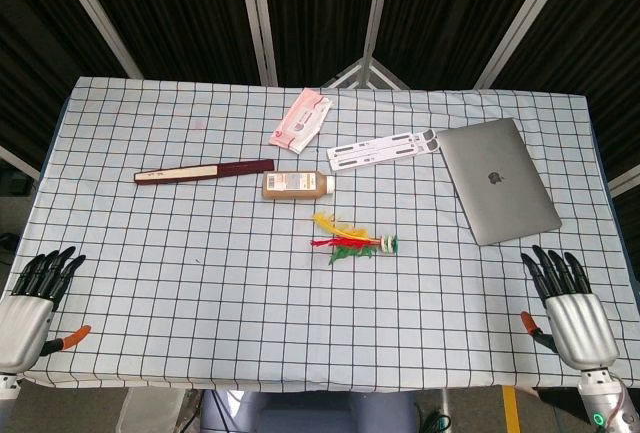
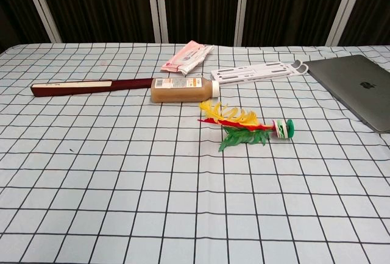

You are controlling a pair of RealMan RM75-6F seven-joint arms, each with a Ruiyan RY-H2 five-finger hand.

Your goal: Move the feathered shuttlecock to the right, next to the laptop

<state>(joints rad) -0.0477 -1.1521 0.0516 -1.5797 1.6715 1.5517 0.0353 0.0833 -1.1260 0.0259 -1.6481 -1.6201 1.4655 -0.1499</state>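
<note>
The feathered shuttlecock [image 1: 355,243] [image 2: 247,127] lies on its side near the middle of the checked table, yellow, red and green feathers pointing left, its green and white base to the right. The closed grey laptop [image 1: 498,180] [image 2: 359,89] rests well to its right. My right hand [image 1: 569,306] hovers open at the table's front right edge, fingers spread, far from the shuttlecock. My left hand [image 1: 32,298] sits open at the front left corner. Neither hand appears in the chest view.
A brown bottle [image 1: 297,185] [image 2: 184,89] lies just behind the shuttlecock. A dark red folded fan [image 1: 204,170] lies to the left, a pink packet [image 1: 301,120] at the back, and a white flat strip [image 1: 385,149] beside the laptop.
</note>
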